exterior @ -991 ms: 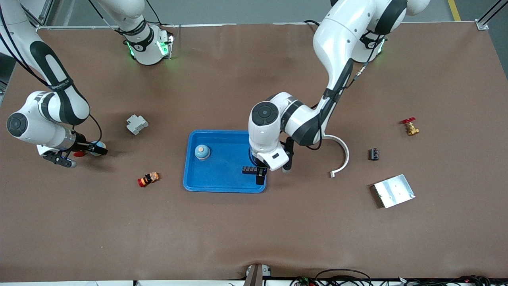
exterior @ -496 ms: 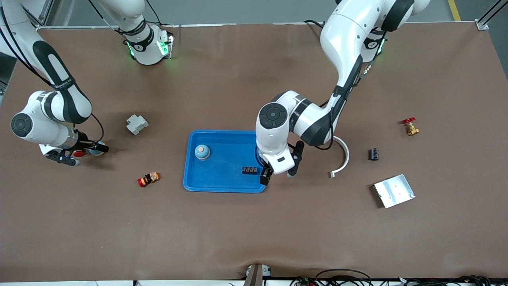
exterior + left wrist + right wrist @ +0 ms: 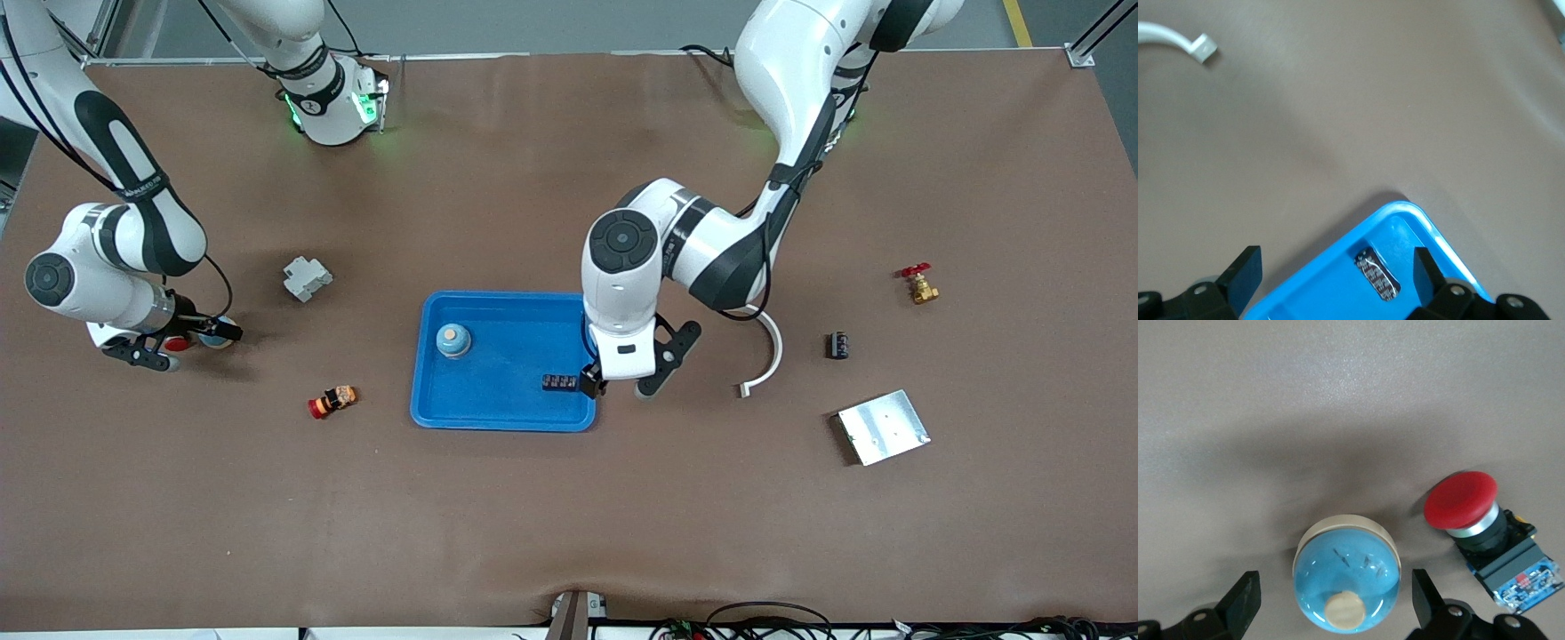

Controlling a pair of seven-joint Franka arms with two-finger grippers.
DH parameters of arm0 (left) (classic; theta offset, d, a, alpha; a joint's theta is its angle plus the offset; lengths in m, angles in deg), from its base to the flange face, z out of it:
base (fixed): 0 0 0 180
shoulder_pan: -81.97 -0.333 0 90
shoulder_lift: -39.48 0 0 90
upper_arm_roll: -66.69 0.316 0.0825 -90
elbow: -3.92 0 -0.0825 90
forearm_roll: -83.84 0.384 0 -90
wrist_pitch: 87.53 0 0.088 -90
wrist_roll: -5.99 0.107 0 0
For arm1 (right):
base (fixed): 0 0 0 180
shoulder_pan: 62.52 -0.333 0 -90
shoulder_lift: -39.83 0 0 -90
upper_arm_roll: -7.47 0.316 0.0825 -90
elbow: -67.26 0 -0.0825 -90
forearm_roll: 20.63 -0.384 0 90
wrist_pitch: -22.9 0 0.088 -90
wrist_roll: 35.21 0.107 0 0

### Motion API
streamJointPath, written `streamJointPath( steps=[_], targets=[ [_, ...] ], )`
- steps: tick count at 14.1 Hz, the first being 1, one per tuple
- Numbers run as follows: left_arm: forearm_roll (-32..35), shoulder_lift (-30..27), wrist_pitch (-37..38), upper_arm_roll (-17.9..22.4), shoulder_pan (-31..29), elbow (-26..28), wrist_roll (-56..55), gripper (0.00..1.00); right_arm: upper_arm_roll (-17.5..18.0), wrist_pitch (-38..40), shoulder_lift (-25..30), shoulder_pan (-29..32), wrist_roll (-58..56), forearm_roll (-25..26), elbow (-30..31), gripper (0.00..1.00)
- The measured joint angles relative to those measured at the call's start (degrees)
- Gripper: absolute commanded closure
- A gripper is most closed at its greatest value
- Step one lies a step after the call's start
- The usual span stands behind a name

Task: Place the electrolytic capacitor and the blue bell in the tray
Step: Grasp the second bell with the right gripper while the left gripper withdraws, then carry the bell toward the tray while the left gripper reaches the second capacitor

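The bright-blue tray (image 3: 498, 404) lies mid-table and shows in the left wrist view (image 3: 1431, 230). In it stand a blue bell (image 3: 452, 339) and a dark capacitor (image 3: 557, 382) that lies flat near the corner (image 3: 1377, 273). My left gripper (image 3: 622, 378) is open and empty over the tray's edge toward the left arm's end (image 3: 1335, 277). My right gripper (image 3: 203, 335) is open, its fingers on either side of a second blue bell (image 3: 1345, 582) without touching it (image 3: 1335, 600).
A red push button (image 3: 1463, 500) stands beside the second bell. On the table are a grey block (image 3: 307, 277), a small red-and-orange part (image 3: 332, 400), a white curved piece (image 3: 765, 351), a black block (image 3: 837, 345), a silver plate (image 3: 883, 427) and a brass valve (image 3: 918, 284).
My left gripper has drawn off the capacitor toward the tray's edge and turned; the capacitor stays in the tray. The right arm has barely moved.
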Motion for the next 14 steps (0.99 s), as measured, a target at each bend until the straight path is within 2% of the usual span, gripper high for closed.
streamJointPath(
  steps=[5, 8, 10, 13, 14],
  targets=[
    [0.0, 0.0, 0.0, 0.0, -0.8, 0.2, 20.7, 0.00, -0.1, -1.5, 0.0, 0.1, 0.0, 1.0, 0.0, 0.00],
    [0.0, -0.1, 2.1, 0.0, -1.5, 0.4, 27.6, 0.00, -0.2, -1.9, -0.3, 0.2, 0.0, 1.1, 0.2, 0.00],
    [0.0, -0.3, 2.8, 0.1, -2.7, 1.1, 34.4, 0.00, -0.2, -2.1, -0.5, 0.2, 0.0, 1.1, 0.2, 0.09],
    [0.0, -4.5, 2.8, 0.0, -6.2, 6.2, 44.4, 0.00, -0.2, -2.1, -0.5, 0.2, 0.0, 1.1, 0.3, 0.53],
    [0.0, -7.1, 2.4, 0.0, -7.2, 9.4, 47.5, 0.00, -0.2, -2.1, -0.5, 0.2, 0.0, 1.1, 0.3, 0.61]
  ],
)
